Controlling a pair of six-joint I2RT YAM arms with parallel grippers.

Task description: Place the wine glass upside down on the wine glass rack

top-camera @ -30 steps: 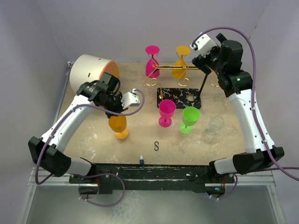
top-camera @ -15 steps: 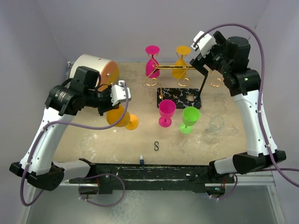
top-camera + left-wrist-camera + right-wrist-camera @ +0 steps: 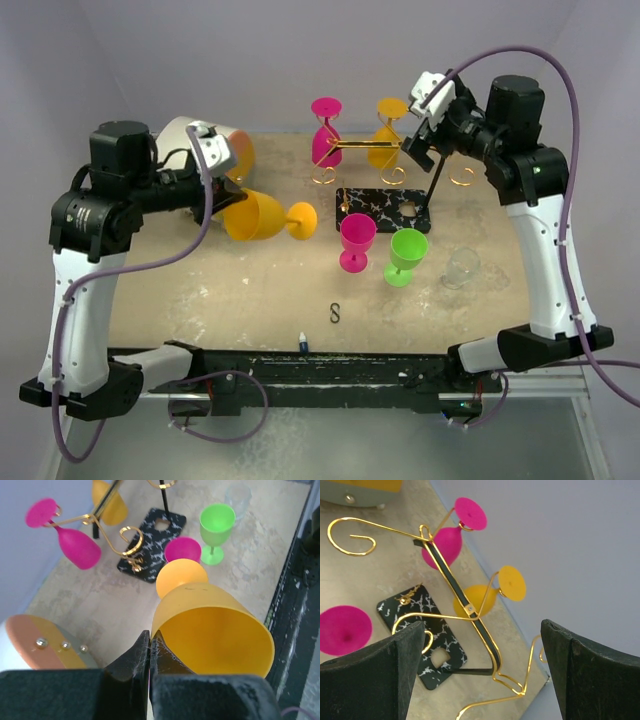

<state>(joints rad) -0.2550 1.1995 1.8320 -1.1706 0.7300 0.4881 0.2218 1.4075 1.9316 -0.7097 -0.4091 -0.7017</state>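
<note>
Wine glass rack (image 3: 380, 206): gold wire, black post, black base with white marble veining.
Orange wine glass (image 3: 262, 215): plain, unpatterned.
Racked magenta glass (image 3: 322, 146), racked orange glass (image 3: 383, 150).
Standing magenta glass (image 3: 357, 238), green glass (image 3: 407, 250), clear tumbler (image 3: 462, 266).
Counter (image 3: 200, 290): mottled beige.

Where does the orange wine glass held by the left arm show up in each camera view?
Top external: the held orange wine glass sits left of centre, tipped sideways, foot pointing right.
Left wrist: it fills the lower centre, mouth toward the camera.
Right wrist: not in it.
Shared landmark: the rack's black marbled base, seen in all three.
</note>
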